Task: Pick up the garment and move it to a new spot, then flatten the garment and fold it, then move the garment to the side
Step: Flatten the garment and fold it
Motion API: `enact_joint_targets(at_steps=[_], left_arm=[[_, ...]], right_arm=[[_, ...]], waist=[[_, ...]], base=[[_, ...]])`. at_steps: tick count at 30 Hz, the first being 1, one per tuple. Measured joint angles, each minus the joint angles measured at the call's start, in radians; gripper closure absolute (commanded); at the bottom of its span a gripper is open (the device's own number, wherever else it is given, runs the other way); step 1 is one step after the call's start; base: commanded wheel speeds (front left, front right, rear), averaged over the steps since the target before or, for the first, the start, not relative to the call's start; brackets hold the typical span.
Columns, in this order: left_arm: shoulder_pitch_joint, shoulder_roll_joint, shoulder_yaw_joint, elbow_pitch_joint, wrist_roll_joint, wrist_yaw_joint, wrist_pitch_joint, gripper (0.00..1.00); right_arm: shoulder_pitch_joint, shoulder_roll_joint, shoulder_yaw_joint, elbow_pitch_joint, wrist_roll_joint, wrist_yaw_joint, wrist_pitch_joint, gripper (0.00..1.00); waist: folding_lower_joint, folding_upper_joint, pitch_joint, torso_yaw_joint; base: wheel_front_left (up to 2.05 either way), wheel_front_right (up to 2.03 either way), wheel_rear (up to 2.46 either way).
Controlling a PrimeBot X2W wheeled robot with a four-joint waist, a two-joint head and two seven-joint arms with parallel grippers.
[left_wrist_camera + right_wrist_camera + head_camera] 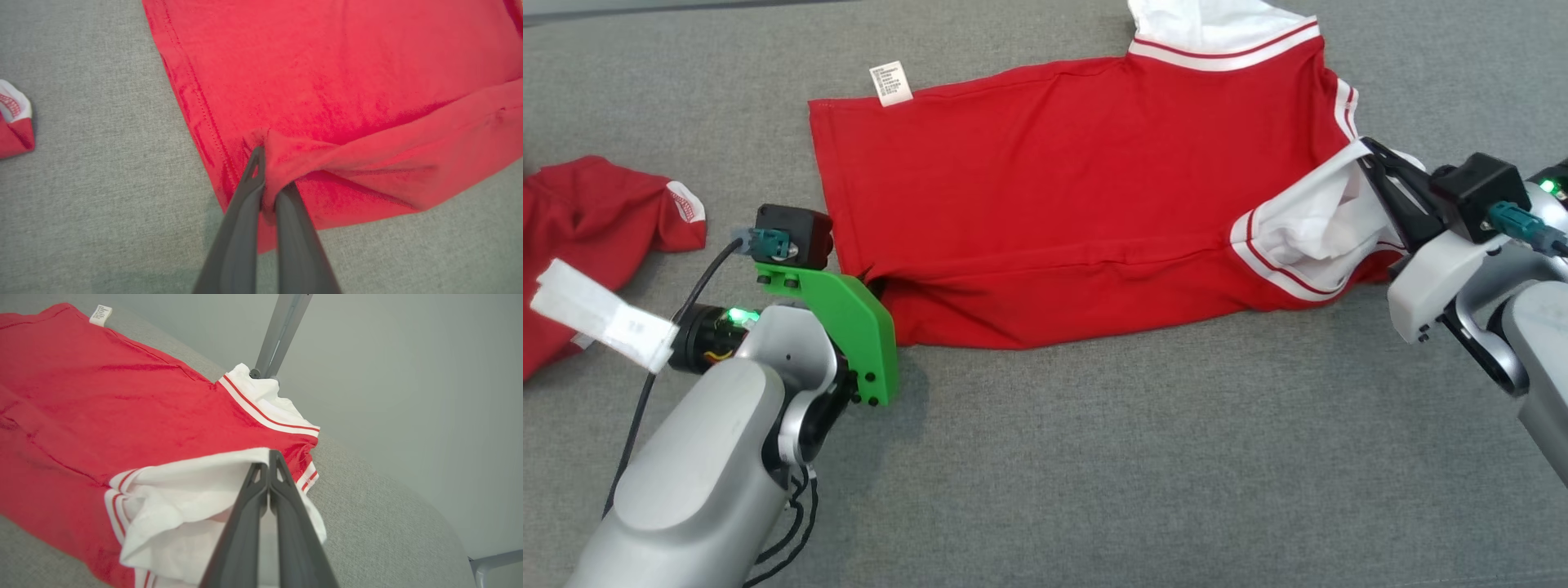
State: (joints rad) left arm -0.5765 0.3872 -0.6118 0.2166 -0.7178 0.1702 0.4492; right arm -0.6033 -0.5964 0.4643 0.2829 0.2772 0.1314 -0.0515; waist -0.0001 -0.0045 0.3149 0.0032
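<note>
Garment (1078,220): left end effector (271,171) pinches its hem (204,122) (bottom corner), right end effector (269,457) its sleeve (184,494).

The garment (1054,204) is soft, matt red cloth with white trim. The table (1135,490) wears coarse grey woven fabric. The left end effector (273,169) and right end effector (267,459) have smooth, dark, semi-matt plastic fingers.

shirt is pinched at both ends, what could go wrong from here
The left claw pinches a small bunch of hem; it may slip out under a pull.
The right claw holds the shirt by a loose white sleeve, so the fold could come out skewed.
The far sleeve lies at the surface's edge and might slide off.
</note>
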Motion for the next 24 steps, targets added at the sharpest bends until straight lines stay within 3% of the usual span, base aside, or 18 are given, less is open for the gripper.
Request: enact_joint_targets(at_steps=[9,10,11,12,13,18,24], left_arm=[[-0.108,-0.052,-0.042,0.225,0.0,-0.045,0.065,1.0],[-0.113,-0.054,-0.045,0.242,0.0,-0.048,0.065,0.87],[-0.117,-0.056,-0.048,0.253,0.005,-0.051,0.056,0.87],[-0.121,-0.058,-0.047,0.265,0.01,-0.053,0.041,0.0],[-0.123,-0.064,-0.043,0.275,0.008,-0.053,0.032,0.0],[-0.082,-0.084,-0.015,0.266,-0.025,-0.056,-0.05,0.0],[0.131,-0.093,0.079,0.131,-0.085,-0.007,-0.258,0.0]], right_arm=[[-0.166,0.047,0.169,0.252,-0.001,0.0,-0.083,1.0],[-0.173,0.051,0.181,0.275,0.0,0.0,-0.095,1.0],[-0.182,0.053,0.188,0.299,0.0,0.0,-0.109,1.0],[-0.188,0.056,0.19,0.319,-0.001,0.0,-0.13,0.6],[-0.194,0.061,0.191,0.336,-0.005,0.0,-0.148,0.0],[-0.196,0.091,0.14,0.37,-0.031,0.0,-0.199,0.0],[-0.052,0.101,-0.041,0.235,-0.085,0.0,-0.21,0.0]], waist=[[0.0,0.0,0.007,0.029],[0.0,0.0,0.003,0.03],[0.0,0.0,-0.001,0.031],[0.0,0.0,-0.005,0.031],[0.0,-0.0001,-0.01,0.031],[0.0,0.0,-0.041,0.024],[0.0,0.0,-0.077,-0.006]], base=[[0.0,0.0,0.0],[0.0,0.0,0.0],[0.0,0.0,0.0],[0.0,0.0,0.0],[0.0,0.0,0.0],[0.0,0.0,0.0],[0.0,0.0,0.0]])
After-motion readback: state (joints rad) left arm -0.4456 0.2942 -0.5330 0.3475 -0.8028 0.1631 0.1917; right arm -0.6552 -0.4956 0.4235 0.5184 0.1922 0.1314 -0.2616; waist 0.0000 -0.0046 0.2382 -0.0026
